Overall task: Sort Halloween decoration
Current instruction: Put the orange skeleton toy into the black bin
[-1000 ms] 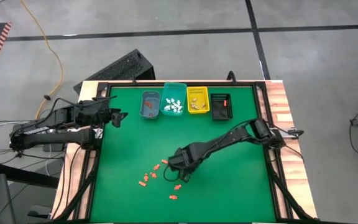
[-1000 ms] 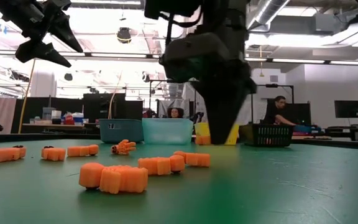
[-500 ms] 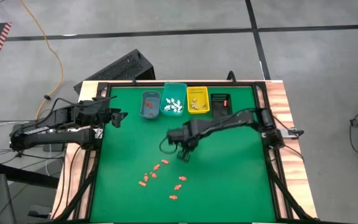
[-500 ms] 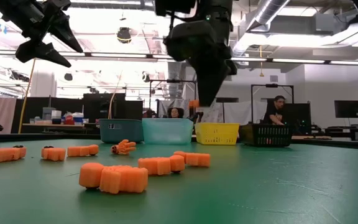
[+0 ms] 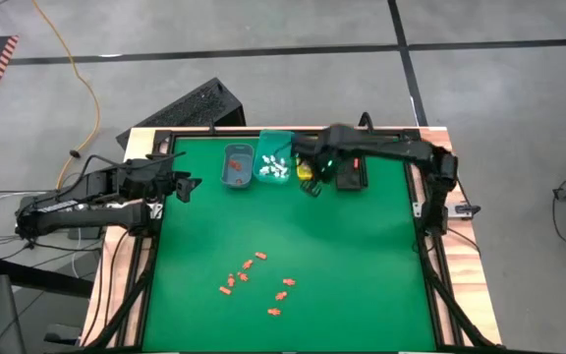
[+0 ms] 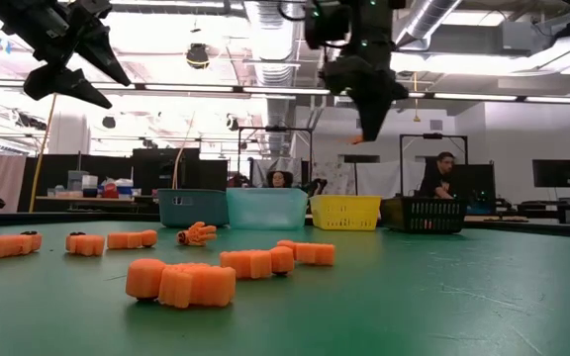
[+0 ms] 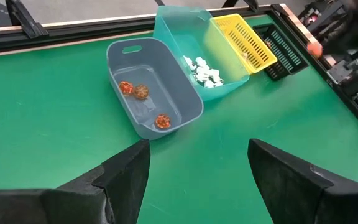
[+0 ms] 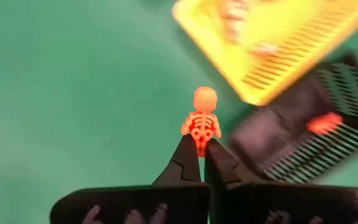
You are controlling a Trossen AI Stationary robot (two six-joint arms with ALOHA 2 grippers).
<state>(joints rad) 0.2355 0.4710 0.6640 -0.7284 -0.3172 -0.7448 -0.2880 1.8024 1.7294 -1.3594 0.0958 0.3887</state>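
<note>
High view first: a second ago my right gripper [image 5: 310, 184] was low over the loose orange pieces [image 5: 254, 280] in the middle of the green table [image 5: 362, 265]; now my right arm has swung up to the row of bins at the far edge, and the tips hang by the yellow bin [image 5: 312, 157], close to the black bin [image 5: 349, 167]. The orange scatter lies well behind me, unmoved. My left gripper [image 5: 187, 187] waits at the table's left edge, as before.

Low view: my right gripper [image 6: 367, 127] has risen from table height to well above the bins, and a small orange speck shows at its tip. The orange pieces [image 6: 181, 283] in the foreground rest on the mat.

Left wrist view: my left fingers stand wide apart with nothing between them, facing the blue bin [image 7: 118, 81], which holds three orange balls, and the teal bin [image 7: 173, 28] with white pieces [image 7: 204, 70].

Right wrist view: my right tips are pinched on the legs of an orange skeleton figure [image 8: 201, 120], held upright. Below it lie the yellow bin [image 8: 291, 43] and the black bin [image 8: 284, 140], which already holds something orange.

I judge the pick is done and the carry nearly over; the black bin looks like the skeleton's home, so I need to move on over it before letting go.
</note>
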